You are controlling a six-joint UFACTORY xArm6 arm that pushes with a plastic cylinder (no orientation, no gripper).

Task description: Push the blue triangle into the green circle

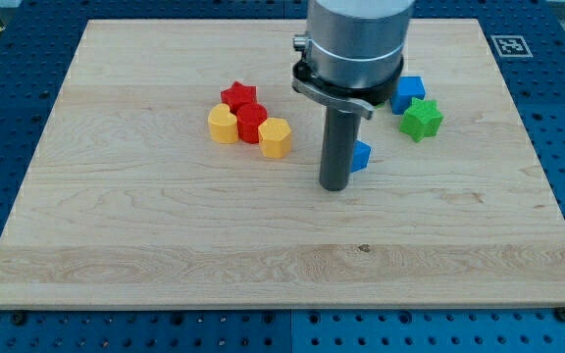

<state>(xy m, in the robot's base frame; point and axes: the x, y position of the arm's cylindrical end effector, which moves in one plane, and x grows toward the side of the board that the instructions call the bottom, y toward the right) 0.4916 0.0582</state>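
We took the small blue plastic triangle (362, 156) as our landmark. It lay on the pale wooden bench (165, 245) a little to the view's right of the middle, mostly hidden behind our dark rod, with only its right-hand part showing. Our tip (334, 186) sat just to its left and slightly below, touching it or very nearly so; we could not tell which.

We carried no gripper, so nothing could be spread, pressed together or pinched. The rod could only shove.

We could make out no green circle. Besides a sliver of green at the arm's right edge, the only green thing was a green plastic star-shaped block (421, 119), up and to the right of the triangle and clearly apart from it. A blue plastic cube-like block (408, 92) sat just above and to the left of that star, touching it or almost. If a circle existed, the arm's grey body may have hidden it.

Well to the triangle's left stood a tight cluster: a red star-shaped block (239, 95), a red rounded block (251, 123), a yellow rounded block (223, 125) and a yellow faceted block (275, 137).

We judged the task barely begun. The triangle touched no green block, and nearly the whole push remained.
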